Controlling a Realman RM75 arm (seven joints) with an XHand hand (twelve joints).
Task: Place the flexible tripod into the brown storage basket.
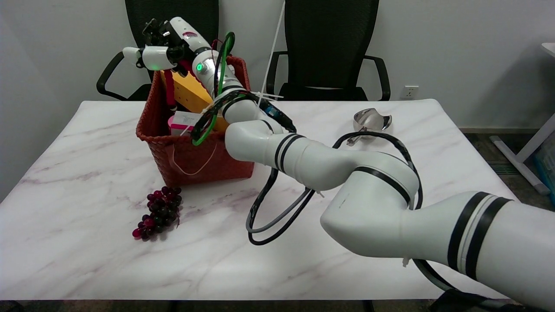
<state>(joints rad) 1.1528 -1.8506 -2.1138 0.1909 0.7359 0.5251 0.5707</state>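
The brown woven storage basket [197, 167] stands at the table's back left. My right arm stretches across it, and my right hand [167, 37] hovers above the basket's far left corner. The hand grips the flexible tripod [147, 57], a white piece with black rings. It lies roughly level and its white tip points left, past the basket's rim. The fingers are curled around the tripod's right end, which they partly hide. The tripod hangs in the air above the basket and touches nothing in it.
The basket holds a yellow box [190, 93], a pink-and-white box [184, 122] and a red item [169, 86]. A bunch of dark grapes [159, 212] lies in front of the basket. A steel scoop [370, 121] sits at the back right. Black chairs [329, 47] stand behind the table.
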